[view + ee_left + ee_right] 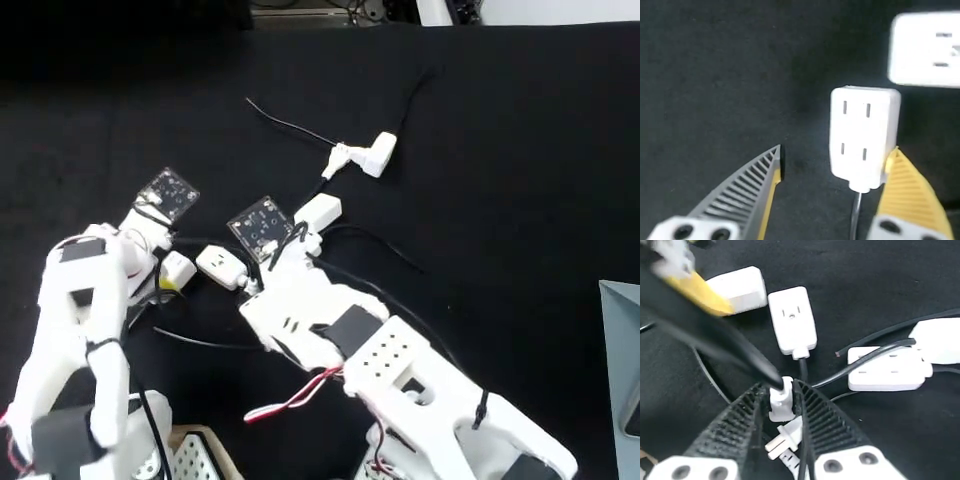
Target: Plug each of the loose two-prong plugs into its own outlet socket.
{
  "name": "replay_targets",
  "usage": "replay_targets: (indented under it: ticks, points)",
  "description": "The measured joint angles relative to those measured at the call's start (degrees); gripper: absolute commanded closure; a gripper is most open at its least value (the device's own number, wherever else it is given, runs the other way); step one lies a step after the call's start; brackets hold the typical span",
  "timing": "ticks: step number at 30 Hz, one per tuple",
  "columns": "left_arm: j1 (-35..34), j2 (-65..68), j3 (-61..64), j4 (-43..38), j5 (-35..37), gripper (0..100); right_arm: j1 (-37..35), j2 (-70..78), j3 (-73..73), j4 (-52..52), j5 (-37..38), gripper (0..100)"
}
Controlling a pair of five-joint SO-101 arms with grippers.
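High view: your left arm stands at the left, its left gripper [170, 270] down on the black cloth [520, 200]. The claw is released: in the left wrist view the grey ribbed finger [757, 175] is apart from the small outlet block [865, 135] and the yellow ribbed finger [905, 185] is just beside it. The block is white smooth plastic, a rounded rectangle lying face up with two pairs of slots. Its long axis runs in line with the gripper, and its cord end points back at the wrist.

Next to the right you get the grounded outlet [222, 265], also white and smooth, lying face up. It sits between the two grippers, long axis tilted, with its cord end toward your right arm.

Then comes the right gripper [779, 386]. It is clenched on the held plug [781, 401], a white moulded body pinched between black ribbed fingers [822, 420], with a black cord [730, 350] leaving it. You can't tell which way its prongs point. Under it lies the loose plug [786, 436], white, its two flat prongs pointing back toward the wrist.

Further right is the double outlet [887, 369], a long white bar lying face up with a black cable draped over it.

The far plug [372, 153] lies well apart from both grippers. It is white and on a black cord, its long axis roughly left to right.
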Motion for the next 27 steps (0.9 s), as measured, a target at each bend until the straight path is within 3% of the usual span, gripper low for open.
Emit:
replay_targets:
  ticks: [14,22,27]
  points:
    - [-9.0,-33.0,9.3,11.4,12.0,68,0.4,2.7,-2.2,-10.5,3.9,98.6]
    - [-17.7,-42.6,15.7,12.0,34.7,68,-3.1,21.5,-15.7,-12.7,3.9,98.6]
    - [-19.8,-46.8,20.0,12.0,43.4,68,-3.5,33.1,-22.1,-16.5,7.0,98.6]
